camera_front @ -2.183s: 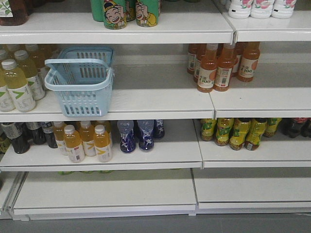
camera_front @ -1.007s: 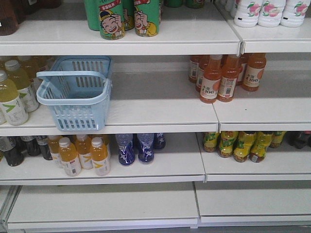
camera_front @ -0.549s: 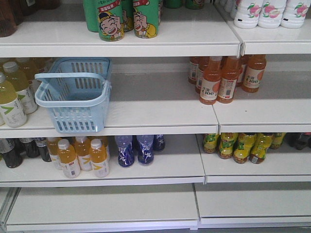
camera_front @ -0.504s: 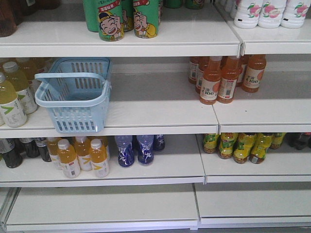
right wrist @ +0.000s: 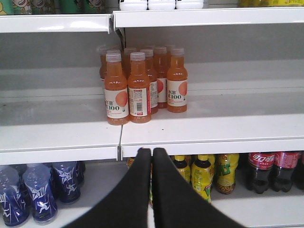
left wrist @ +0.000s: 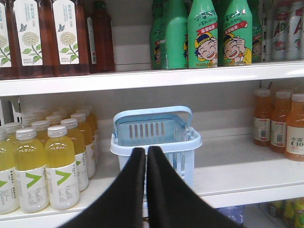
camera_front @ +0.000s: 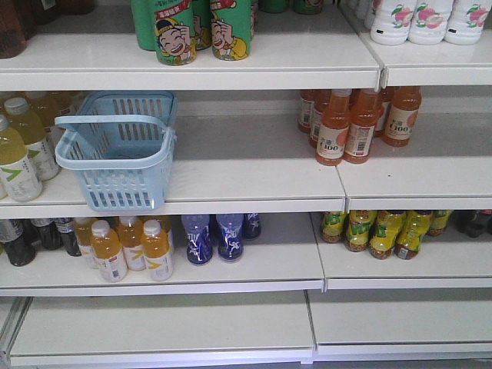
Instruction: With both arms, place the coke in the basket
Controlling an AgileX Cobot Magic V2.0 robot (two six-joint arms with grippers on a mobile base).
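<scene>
- Viewing from the front: the light blue basket [camera_front: 123, 188] stands upright at the left end of the middle shelf [camera_front: 254, 173].
- Yellow drink bottles [camera_front: 19, 157] stand just left of the basket. Orange drink bottles [camera_front: 346, 127] stand well apart to its right on the same level.
- Dark bottles sit at the far right edge of the shelf below, too cropped to identify here.
- Left wrist view: the left hand [left wrist: 146, 152] is closed, its two black fingers pressed together with nothing between them. It points at the basket's front wall, apart from it.
- One loop handle of the basket stands raised above the rim. Green bottles [left wrist: 204, 33] stand on the shelf above.
- Right wrist view: the right hand [right wrist: 152, 154] is closed and empty, in front of the shelf edge below the orange drink bottles.
- Coke bottles [right wrist: 259, 171], dark with red labels, stand upright on the lower shelf at the right, well apart from the right hand and outside the basket.
</scene>
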